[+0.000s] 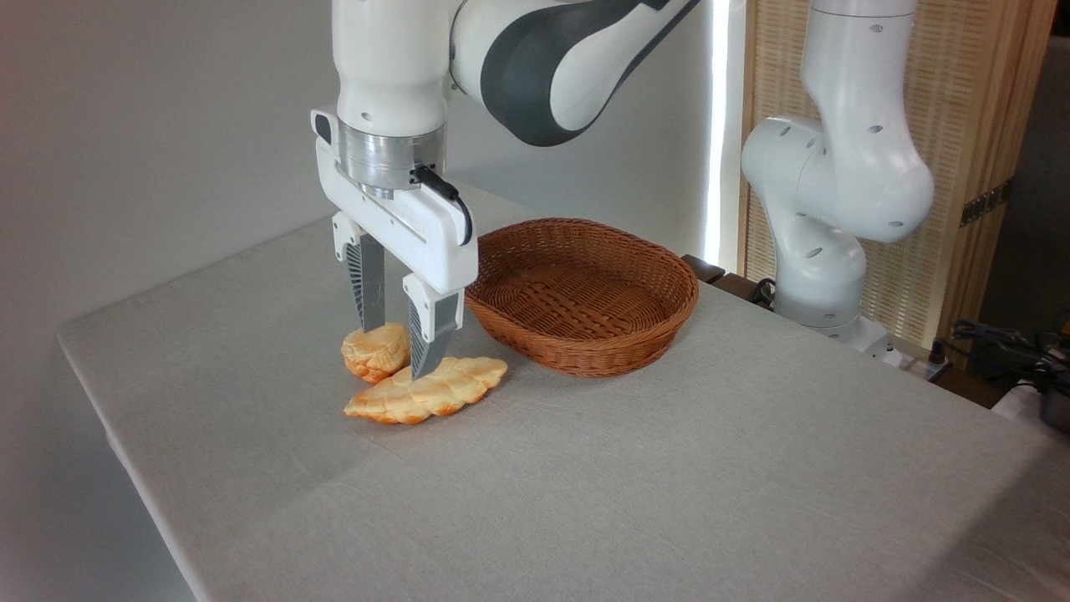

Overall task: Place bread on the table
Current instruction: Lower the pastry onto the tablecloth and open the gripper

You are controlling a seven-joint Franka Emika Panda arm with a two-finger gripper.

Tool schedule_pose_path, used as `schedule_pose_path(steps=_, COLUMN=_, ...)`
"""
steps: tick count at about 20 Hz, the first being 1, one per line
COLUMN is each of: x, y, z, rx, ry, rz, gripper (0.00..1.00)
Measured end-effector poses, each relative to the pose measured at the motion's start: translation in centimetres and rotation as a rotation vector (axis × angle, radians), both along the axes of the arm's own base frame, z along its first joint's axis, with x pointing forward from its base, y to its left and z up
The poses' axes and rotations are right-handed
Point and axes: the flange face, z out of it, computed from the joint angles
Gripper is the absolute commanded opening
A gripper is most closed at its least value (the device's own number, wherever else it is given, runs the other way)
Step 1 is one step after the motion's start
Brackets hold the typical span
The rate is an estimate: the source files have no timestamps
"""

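Now | bread [426, 391]: golden, braided, flat on table [585, 468] | end effector [396, 351]: spread

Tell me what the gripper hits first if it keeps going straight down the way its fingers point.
Probably the long braided golden-yellow bread: the open gripper points down, its nearer fingertip at the bread's top. The small round orange-yellow bun sits close behind; depth is uncertain.

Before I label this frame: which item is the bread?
Left of the wicker basket, on the grey table, two pastries lie under the gripper. The bread is the nearer, long, braided one, not the small round bun.
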Motion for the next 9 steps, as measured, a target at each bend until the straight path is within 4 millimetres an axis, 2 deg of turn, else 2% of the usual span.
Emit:
schedule_pose_path(steps=3, x=0.2, y=2.0, z=0.3, rx=0.085, ry=-0.003, rz=0.001, gripper=1.00)
schedule_pose_path(steps=9, x=-0.2, y=3.8, z=0.7, rx=0.158, ry=0.060, rz=0.000, gripper=1.00)
